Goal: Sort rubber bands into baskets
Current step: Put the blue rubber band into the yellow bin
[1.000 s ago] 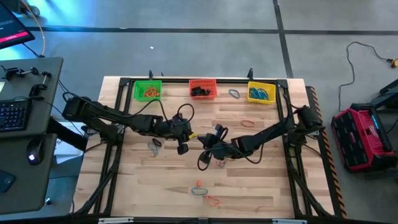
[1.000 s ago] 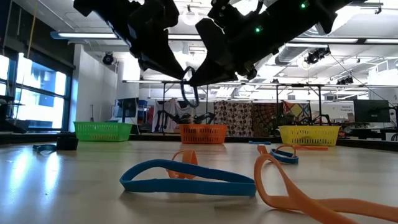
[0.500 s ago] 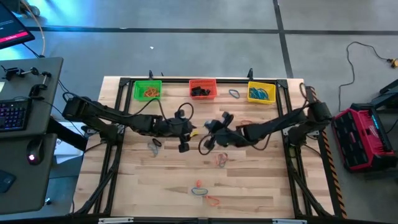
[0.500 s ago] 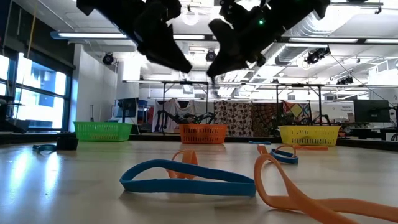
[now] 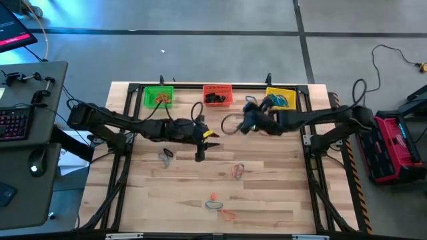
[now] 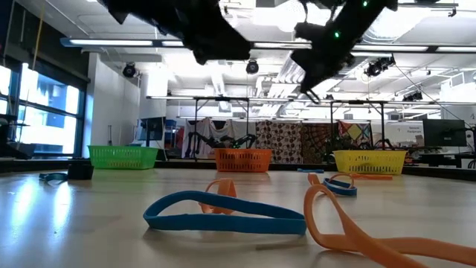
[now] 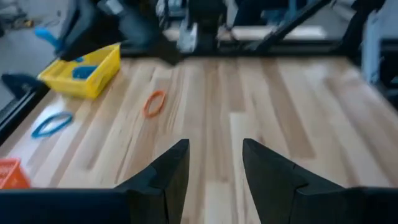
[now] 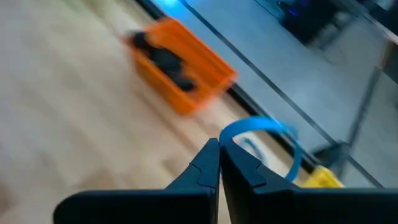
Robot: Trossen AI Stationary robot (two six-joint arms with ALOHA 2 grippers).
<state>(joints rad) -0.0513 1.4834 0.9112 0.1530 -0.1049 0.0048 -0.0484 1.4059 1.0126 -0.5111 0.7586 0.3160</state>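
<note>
Your right tool (image 8: 219, 163) is clenching a blue rubber band (image 8: 264, 134) above the bench (image 5: 280, 193), just short of the yellow basket (image 5: 281, 99), which is lying ahead and slightly toward the bench's right edge. The loop is trailing toward the yellow basket. Your left tool (image 7: 214, 171) is hanging released mid-bench, farther off. I'm spotting no readable labels or writing.

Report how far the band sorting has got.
Done: the green basket, red basket and yellow basket each hold bands. In hand: the right gripper is shut on a blue band; the left gripper is open, empty. Left: several loose bands on the table.
</note>
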